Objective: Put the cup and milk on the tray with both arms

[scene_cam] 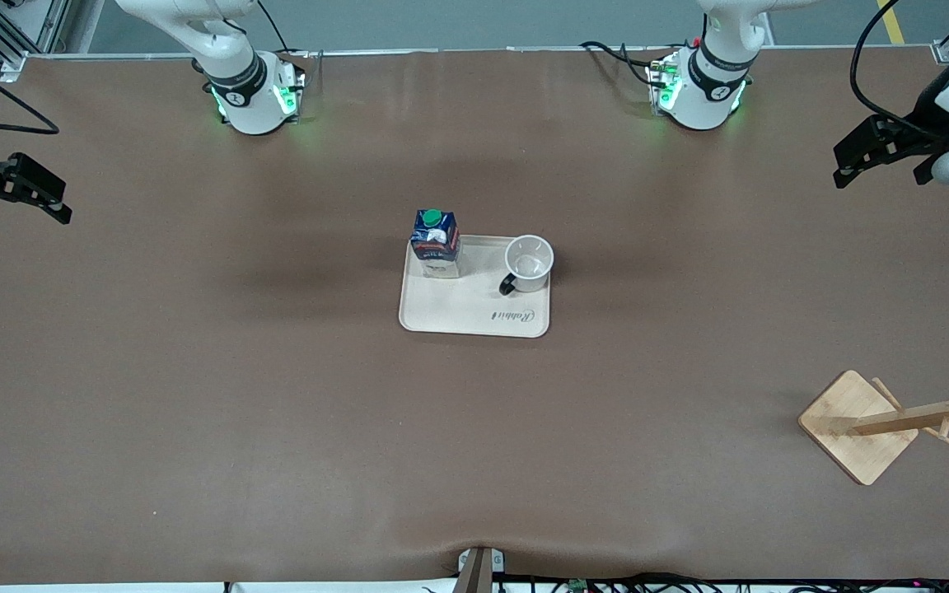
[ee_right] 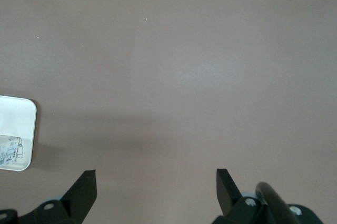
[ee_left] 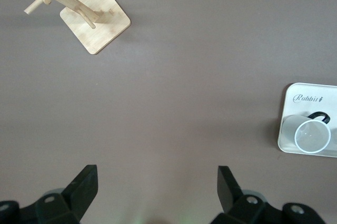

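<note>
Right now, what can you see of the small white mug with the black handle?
The small white ceramic mug stands upright and empty on the flat beige rectangular tray, in the corner toward the left arm's end, farthest from the front camera. Its black handle points toward that camera. It stands apart from the dark blue milk carton beside it. No gripper touches it.

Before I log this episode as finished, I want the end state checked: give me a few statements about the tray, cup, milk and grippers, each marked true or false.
1. The small white ceramic cup stands upright on the flat beige tray. True.
2. The dark blue milk carton lies tipped over on the table. False: it stands upright on the tray.
3. The left gripper holds the cup. False: it is open, empty, over bare table.
4. The right gripper is open. True.
5. The wooden rack sits on the tray. False: it stands apart, toward the left arm's end.
</note>
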